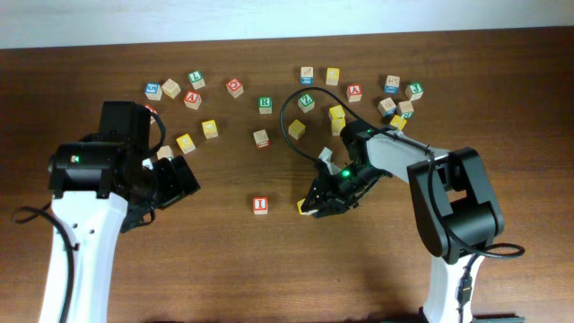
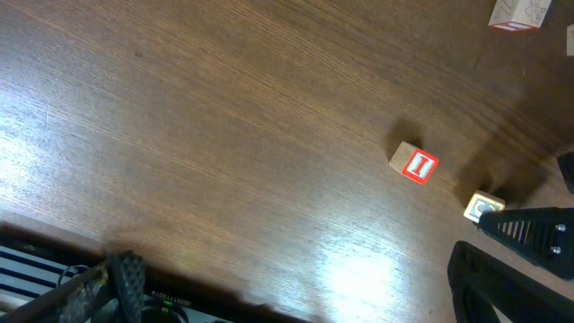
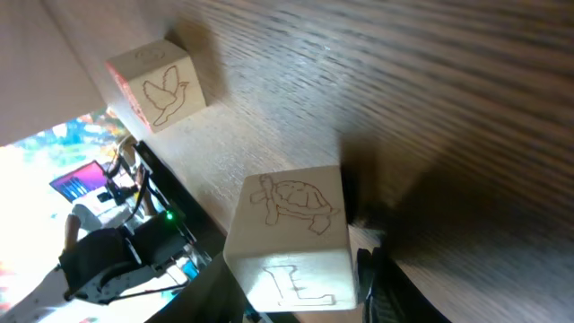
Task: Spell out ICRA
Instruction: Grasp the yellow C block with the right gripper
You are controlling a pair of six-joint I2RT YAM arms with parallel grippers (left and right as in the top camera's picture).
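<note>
The red-framed wooden I block (image 1: 260, 205) sits at the near middle of the dark brown wood-grain table (image 1: 269, 278). It is a small pale cube with a red border and a red letter on its top face. Just to its right, not touching it, lies a yellow-edged wooden cube (image 1: 303, 207).

In your right wrist view this cube fills the foreground. It is smooth pale wood with a turtle engraved in outline on one face. An outlined letter on another face is an L. Beyond it, the I block shows an engraved bird on a side face.

These two cubes are the only ones in the near part of the table. Across the far half, roughly two dozen scattered letter cubes (image 1: 265, 104) lie loosely. They are framed in red, green, blue or yellow, or left plain. The arms partly hide a few, so the exact count is unsure.

You have two arms, each with black two-finger tips. Your right gripper (image 1: 312, 205) angles down to the yellow-edged cube, with one dark finger (image 3: 372, 278) just beside the cube's right face. The fingers stand narrowly parted. I cannot tell whether they are grasping the cube or only touching it.

Your left gripper (image 1: 179, 184) sits left of the I block, well apart from it. Its fingers are spread fully wide and released, holding nothing.
</note>
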